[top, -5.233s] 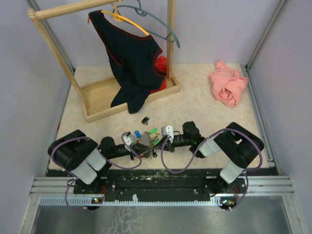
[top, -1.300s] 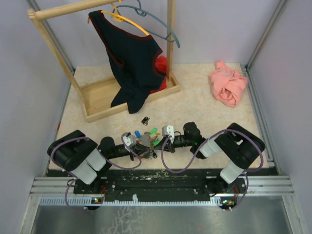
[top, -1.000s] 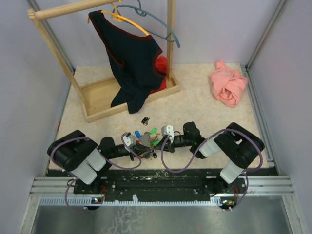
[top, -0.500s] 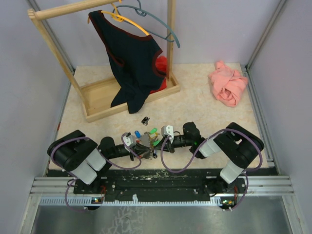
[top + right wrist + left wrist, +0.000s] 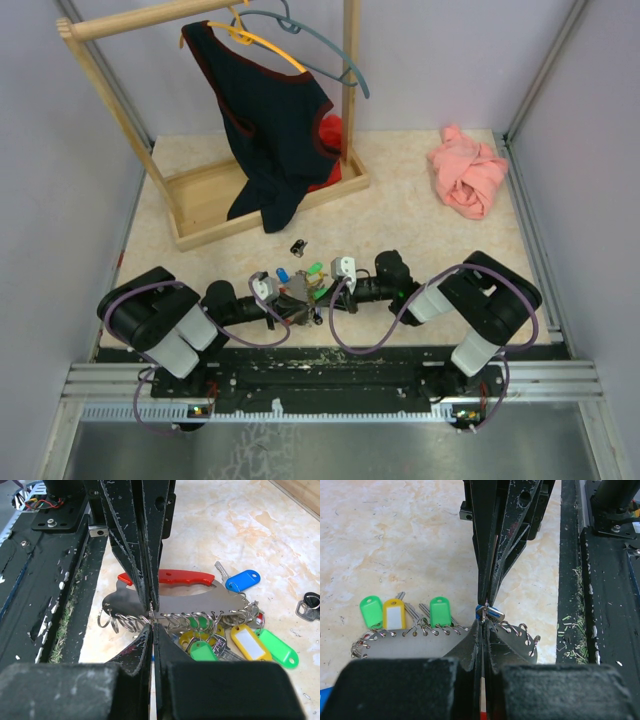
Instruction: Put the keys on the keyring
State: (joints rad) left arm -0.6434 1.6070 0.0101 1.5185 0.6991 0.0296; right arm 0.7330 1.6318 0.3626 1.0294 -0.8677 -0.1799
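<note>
While left tool point(image 5: 483, 624) and right tool point(image 5: 151, 625) clamp the keyring point(image 5: 200, 600), lilac walls point(image 5: 450, 60) flank the beige tabletop point(image 5: 420, 230).

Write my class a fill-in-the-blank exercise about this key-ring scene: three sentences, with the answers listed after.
In the left wrist view, the yellow-tagged key lies between two ___-tagged ones.
On the table, the pink cloth lies at the far ___ corner.
The left gripper and the right gripper are both ___.
Answers: green; right; shut.
</note>
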